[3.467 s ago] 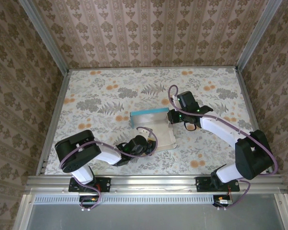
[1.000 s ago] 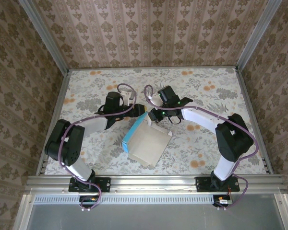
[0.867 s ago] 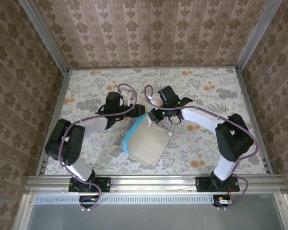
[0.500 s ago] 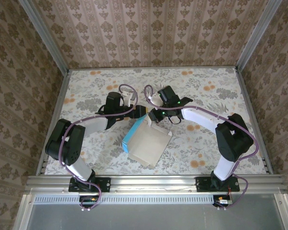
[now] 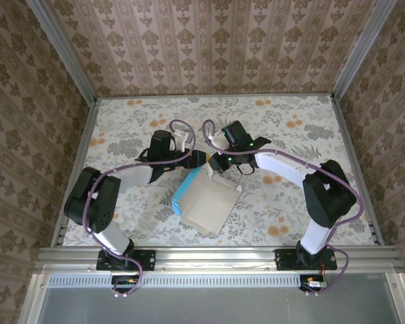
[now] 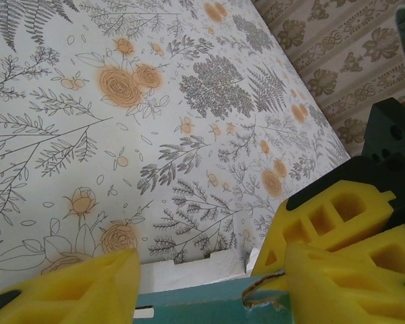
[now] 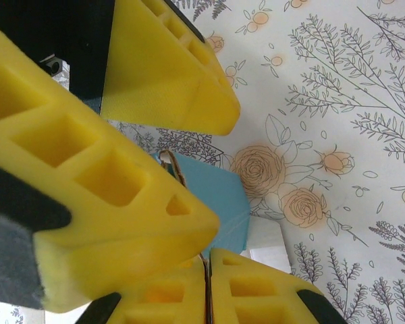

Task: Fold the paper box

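Left gripper (image 6: 212,287) wide astride paper box (image 5: 206,202) edge; right gripper (image 5: 218,164) opening indiscernible. 2 crowded grippers risk colliding, crumpling box.

Robot test booth: wallpapered panels (image 5: 209,47), aluminium frame (image 5: 216,257).

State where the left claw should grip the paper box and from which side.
Grip the paper box by its turquoise edge at the far corner, from the far left. This thin card lies between the open left claw's fingers, so they should pinch across it.

One paper box (image 5: 206,206), one left gripper (image 5: 197,159), one right gripper (image 5: 214,167).
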